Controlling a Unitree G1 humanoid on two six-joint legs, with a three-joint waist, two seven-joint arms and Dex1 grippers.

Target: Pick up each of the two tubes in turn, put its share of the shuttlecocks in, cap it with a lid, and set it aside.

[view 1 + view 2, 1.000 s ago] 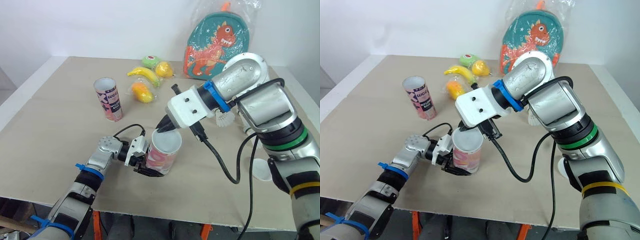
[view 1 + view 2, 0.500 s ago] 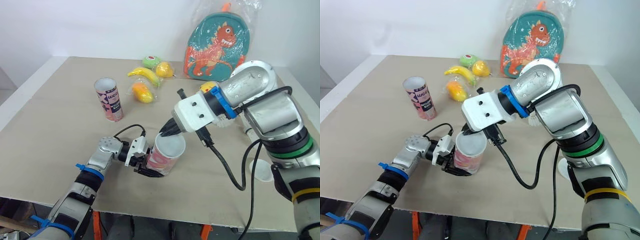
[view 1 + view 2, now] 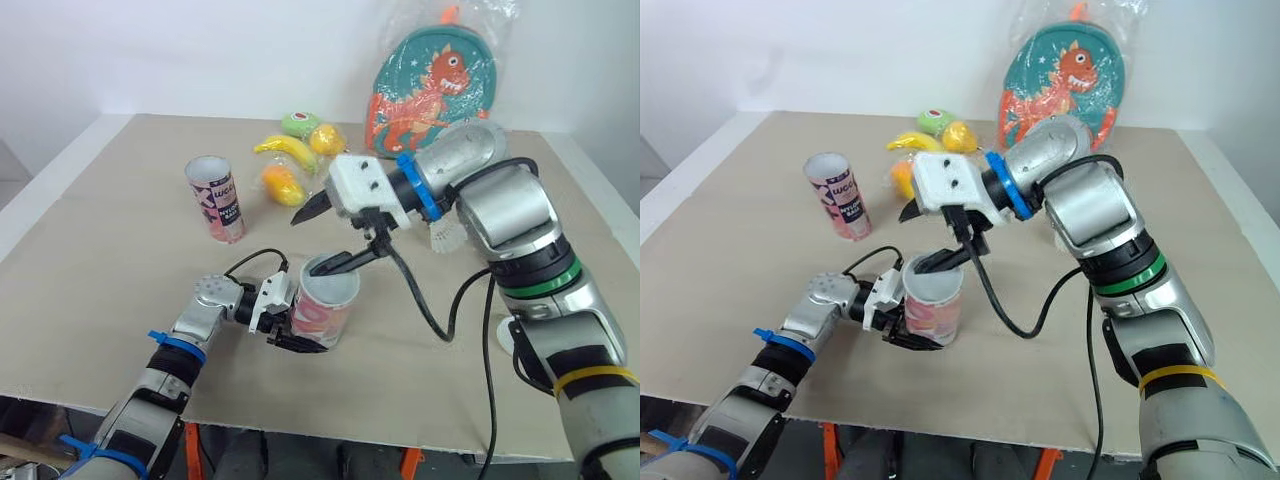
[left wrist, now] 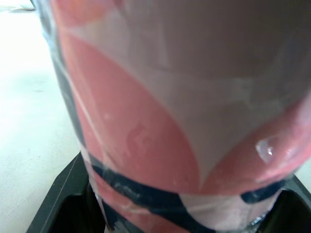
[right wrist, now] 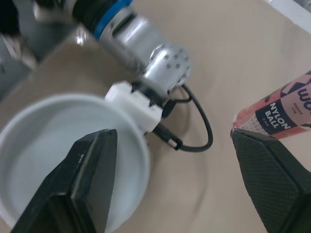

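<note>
My left gripper [image 3: 298, 330] is shut on the lower part of a pink patterned tube [image 3: 322, 315], which stands upright near the table's front edge. Its black fingers [image 4: 63, 194] flank the tube [image 4: 160, 126]. A white lid [image 3: 331, 291] sits on the tube's mouth. Just above it my right gripper [image 3: 326, 238] is open, with its lower finger [image 3: 350, 263] close over the lid [image 5: 63, 160] and nothing held. A second, open pink tube [image 3: 217, 198] stands at the back left. A white shuttlecock [image 3: 447, 235] lies behind my right arm.
Another white lid [image 3: 519, 335] lies near the table's right front edge. Toy fruit [image 3: 290, 150] and a bagged dinosaur backpack [image 3: 436, 85] sit at the back. The second tube [image 5: 279, 109] shows past my right fingers [image 5: 92, 179].
My right gripper went from shut on the lid to wide open, leaving the lid on the held tube. The right hand tilted a little. The left gripper kept its hold.
</note>
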